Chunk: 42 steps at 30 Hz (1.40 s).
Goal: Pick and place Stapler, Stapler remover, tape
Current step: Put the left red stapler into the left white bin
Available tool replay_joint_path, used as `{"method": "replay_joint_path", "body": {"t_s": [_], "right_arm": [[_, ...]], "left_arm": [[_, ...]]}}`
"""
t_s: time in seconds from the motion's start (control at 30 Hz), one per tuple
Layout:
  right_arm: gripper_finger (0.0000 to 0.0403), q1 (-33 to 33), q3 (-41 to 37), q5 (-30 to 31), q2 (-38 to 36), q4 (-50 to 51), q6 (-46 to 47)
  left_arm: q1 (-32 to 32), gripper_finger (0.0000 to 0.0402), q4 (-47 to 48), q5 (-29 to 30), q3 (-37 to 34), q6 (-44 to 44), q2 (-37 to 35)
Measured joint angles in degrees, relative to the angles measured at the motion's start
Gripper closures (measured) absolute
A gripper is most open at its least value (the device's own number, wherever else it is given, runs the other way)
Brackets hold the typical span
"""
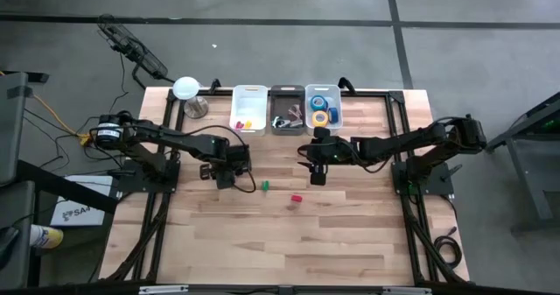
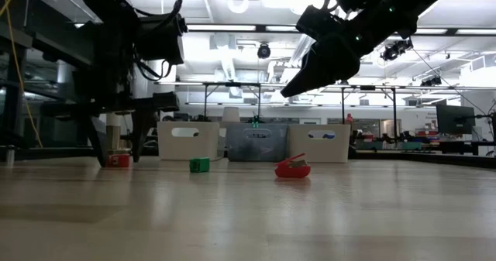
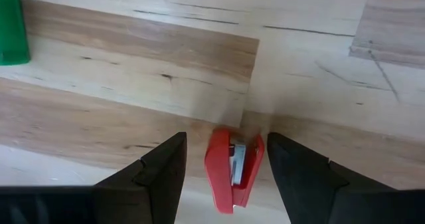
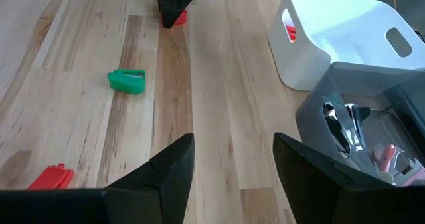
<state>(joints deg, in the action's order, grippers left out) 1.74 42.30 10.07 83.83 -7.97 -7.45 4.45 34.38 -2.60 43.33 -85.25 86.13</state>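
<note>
Straddling a small red stapler (image 3: pixel 232 169), the left tool (image 3: pixel 226 164), fingers apart

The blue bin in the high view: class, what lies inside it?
Inside the blue bin lie two blue tape rolls and one yellow roll. Whatever lies beneath the rolls is covered.
</note>
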Motion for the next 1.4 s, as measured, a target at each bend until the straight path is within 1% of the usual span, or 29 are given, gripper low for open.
{"method": "replay_joint_path", "body": {"t_s": [0.47, 0.6, 0.83, 0.93, 1.23, 1.4], "right_arm": [[0.0206, 0.0, 0.0, 0.0, 0.0, 0.0, 0.0], [0.0206, 0.0, 0.0, 0.0, 0.0, 0.0, 0.0], [0.0206, 0.0, 0.0, 0.0, 0.0, 0.0, 0.0], [0.0206, 0.0, 0.0, 0.0, 0.0, 0.0, 0.0], [0.0206, 0.0, 0.0, 0.0, 0.0, 0.0, 0.0], [0.0206, 0.0, 0.0, 0.0, 0.0, 0.0, 0.0]], "left_arm": [[0.0, 0.0193, 0.2, 0.8, 0.0, -0.4, 0.0], [0.0, 0.0193, 0.3, 2.2, 0.0, -0.4, 0.0], [0.0, 0.0195, 0.5, 2.0, 0.0, 0.0, 0.0], [0.0, 0.0212, 0.7, 2.0, 0.0, 0.5, 0.0], [0.0, 0.0303, 0.3, 2.1, 0.0, 1.7, 0.0], [0.0, 0.0333, 0.3, 2.1, 0.0, 2.1, 0.0]]}}
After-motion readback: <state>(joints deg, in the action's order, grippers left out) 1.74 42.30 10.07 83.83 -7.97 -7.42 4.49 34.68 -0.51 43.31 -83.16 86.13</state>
